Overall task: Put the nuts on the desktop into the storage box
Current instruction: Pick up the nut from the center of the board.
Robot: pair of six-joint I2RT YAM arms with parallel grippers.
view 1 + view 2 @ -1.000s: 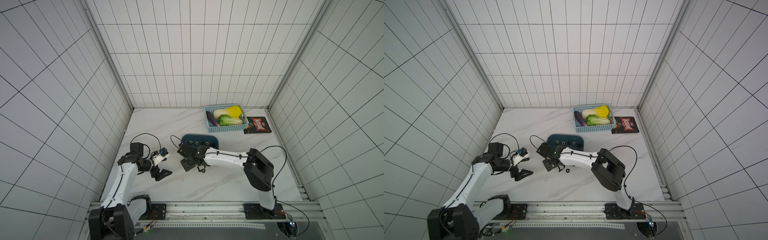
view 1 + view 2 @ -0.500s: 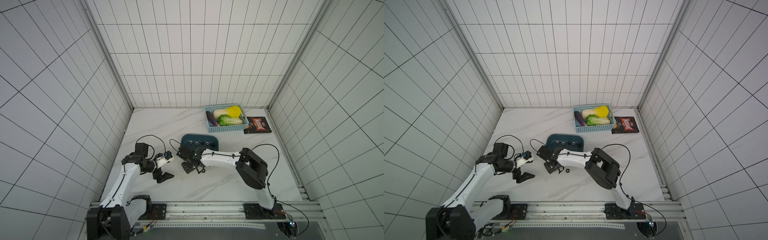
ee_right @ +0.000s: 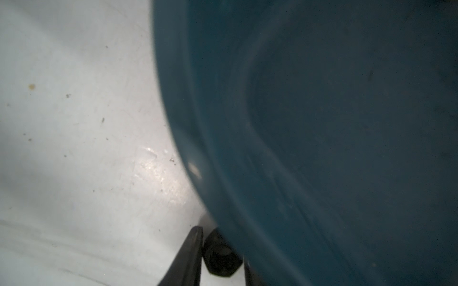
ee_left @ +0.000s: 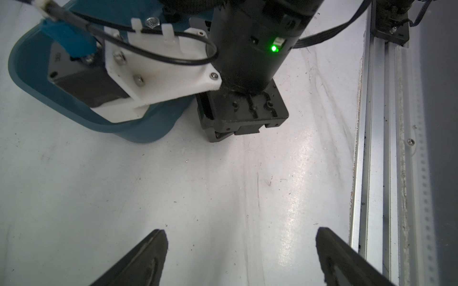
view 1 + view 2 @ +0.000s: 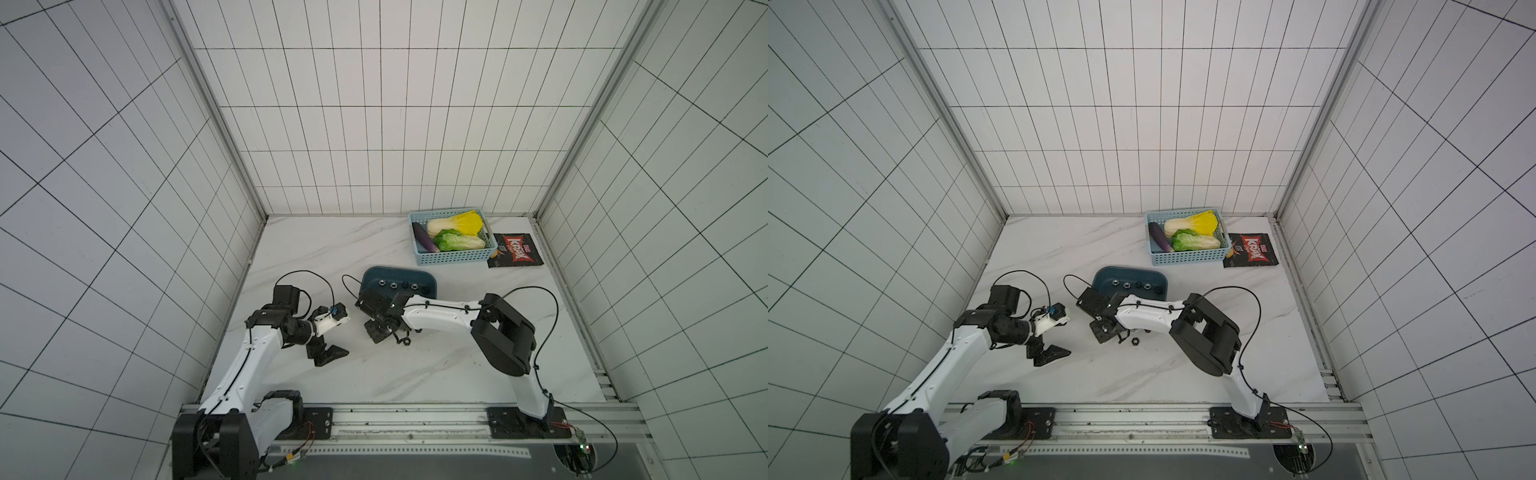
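Observation:
My right gripper [image 3: 221,247] is shut on a black nut [image 3: 220,257], low over the white desktop [image 5: 332,257] and close against the outer wall of the dark teal storage box [image 3: 322,123]. In both top views this gripper [image 5: 386,330] stands just in front of the storage box [image 5: 430,279], which holds several nuts [image 5: 393,285]. Another black nut [image 5: 406,341] lies loose on the desktop beside it. My left gripper [image 4: 241,237] is open over bare desktop, to the left of the right gripper [image 4: 245,116]. A silver nut [image 4: 150,22] shows inside the storage box [image 4: 138,133].
A light blue basket [image 5: 453,258] with vegetables stands at the back right, a dark snack packet [image 5: 515,255] beside it. The metal rail [image 5: 415,419] runs along the front edge. Tiled walls close in three sides.
My right gripper's jaws have closed onto the black nut. The right arm's elbow has swung a little to the left. The left arm has shifted slightly, its jaws still wide.

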